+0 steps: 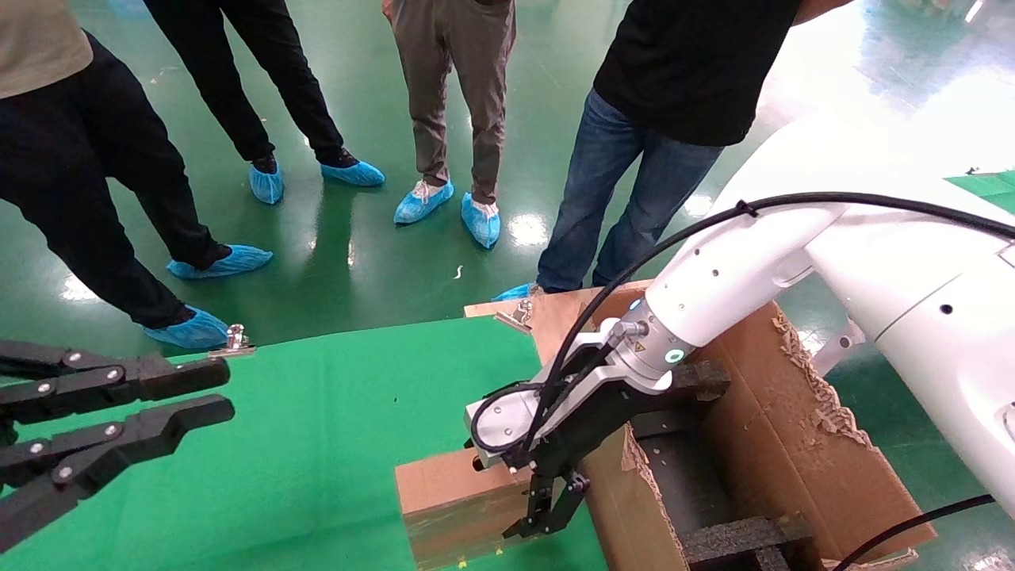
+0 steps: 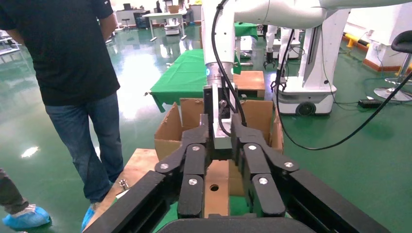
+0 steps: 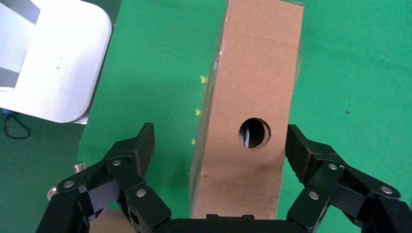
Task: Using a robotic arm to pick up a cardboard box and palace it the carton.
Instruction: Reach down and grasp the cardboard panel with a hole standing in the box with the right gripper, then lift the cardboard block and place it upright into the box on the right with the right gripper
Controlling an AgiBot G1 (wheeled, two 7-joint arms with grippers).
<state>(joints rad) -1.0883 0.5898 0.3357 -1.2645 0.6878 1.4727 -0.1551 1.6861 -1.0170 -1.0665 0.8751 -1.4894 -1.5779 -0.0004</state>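
Green cloth covers the surface (image 1: 317, 444), and beyond it a glossy green floor (image 1: 341, 246) carries several standing people in blue shoe covers (image 1: 423, 202).

The robotic arm (image 1: 737, 277), white with a black wrist, reaches down so that the right hand (image 1: 547, 515) hangs at the near end of the cardboard box (image 1: 452, 503). In the right wrist view the right hand (image 3: 219, 145) has its fingers (image 3: 141, 145) spread wide, one on each side of the cardboard box (image 3: 252, 87). The box stands on a narrow edge on the green cloth, its face with the round hole (image 3: 254, 132) turned up toward the hand. One finger stands clear of the box's side with green cloth showing between; the other sits just beside the opposite side, and contact there cannot be told. Nothing is pinched.

Just beside the right hand, on the side away from the left hand, stands the carton (image 1: 793, 428), its torn flaps open and black foam inserts (image 1: 737, 539) inside. The box lies outside the carton, close to its wall.

The left hand (image 1: 218, 392), all black, hovers well apart over the far side of the green cloth, fingers slightly parted and holding nothing.
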